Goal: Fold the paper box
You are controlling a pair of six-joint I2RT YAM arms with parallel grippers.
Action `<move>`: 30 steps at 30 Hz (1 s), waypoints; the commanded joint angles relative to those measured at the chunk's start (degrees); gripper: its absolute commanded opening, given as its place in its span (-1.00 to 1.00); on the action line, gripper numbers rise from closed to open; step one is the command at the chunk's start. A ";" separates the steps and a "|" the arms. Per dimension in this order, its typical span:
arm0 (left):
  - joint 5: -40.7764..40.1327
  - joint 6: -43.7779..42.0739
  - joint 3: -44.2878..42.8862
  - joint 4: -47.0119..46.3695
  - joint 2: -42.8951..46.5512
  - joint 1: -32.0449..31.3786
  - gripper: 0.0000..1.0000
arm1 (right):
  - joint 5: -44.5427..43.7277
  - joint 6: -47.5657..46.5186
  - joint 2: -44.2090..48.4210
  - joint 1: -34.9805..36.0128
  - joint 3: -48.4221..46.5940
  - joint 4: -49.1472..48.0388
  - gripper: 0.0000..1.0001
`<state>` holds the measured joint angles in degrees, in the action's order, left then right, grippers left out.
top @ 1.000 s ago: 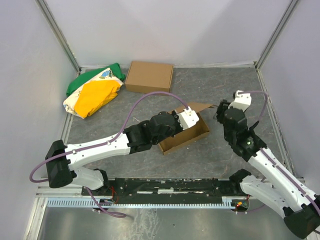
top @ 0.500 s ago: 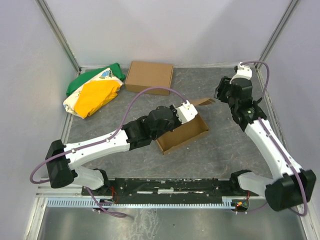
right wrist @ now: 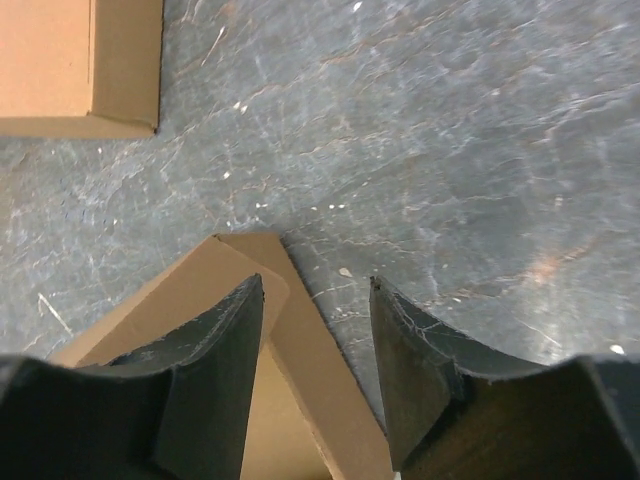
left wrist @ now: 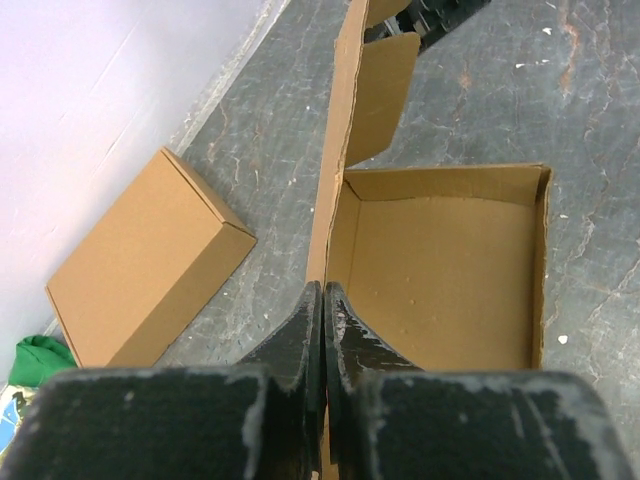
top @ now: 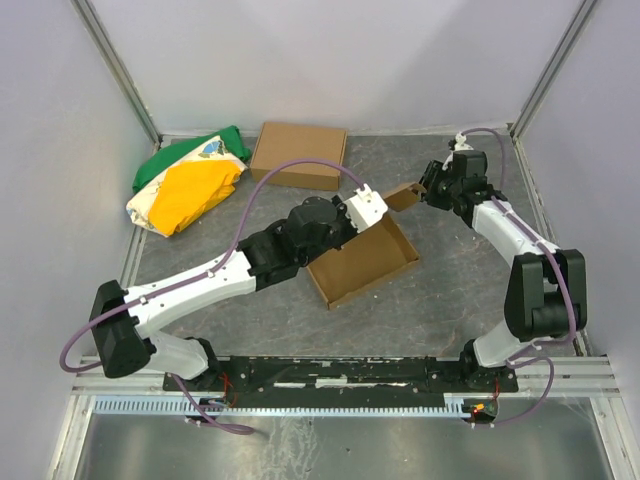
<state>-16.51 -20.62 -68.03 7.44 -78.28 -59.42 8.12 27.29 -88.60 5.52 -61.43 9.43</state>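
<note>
The paper box lies mid-table as an open brown tray, its floor bare in the left wrist view. Its long back panel stands upright. My left gripper is shut on the upper edge of that panel, fingertips pressed together with cardboard between them. A rounded side flap sticks out at the far right end of the panel. My right gripper is open and straddles this flap. Its left finger lies over the cardboard, its right finger over bare table.
A ready-made brown box sits at the back, seen also by both wrists. The green, yellow and white bag lies at the back left. White walls close in the table on three sides.
My right arm has swung from the near right out to the far side, reaching the flap, its jaws a little narrower. The left gripper has carried the box's back panel slightly farther away.
</note>
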 commanded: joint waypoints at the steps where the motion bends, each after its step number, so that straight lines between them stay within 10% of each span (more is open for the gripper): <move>1: 1.54 -1.04 -3.76 -2.76 -0.15 1.57 -0.94 | 7.75 0.26 -2.01 0.01 -4.14 -4.15 0.09; 30: 3.62 -0.30 -8.23 -1.64 -3.54 5.72 -0.94 | 12.90 -0.39 -1.21 2.01 -5.38 -4.82 0.05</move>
<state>-14.46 -20.62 -72.71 7.66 -81.36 -53.82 19.66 27.20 -91.18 7.14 -63.37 6.90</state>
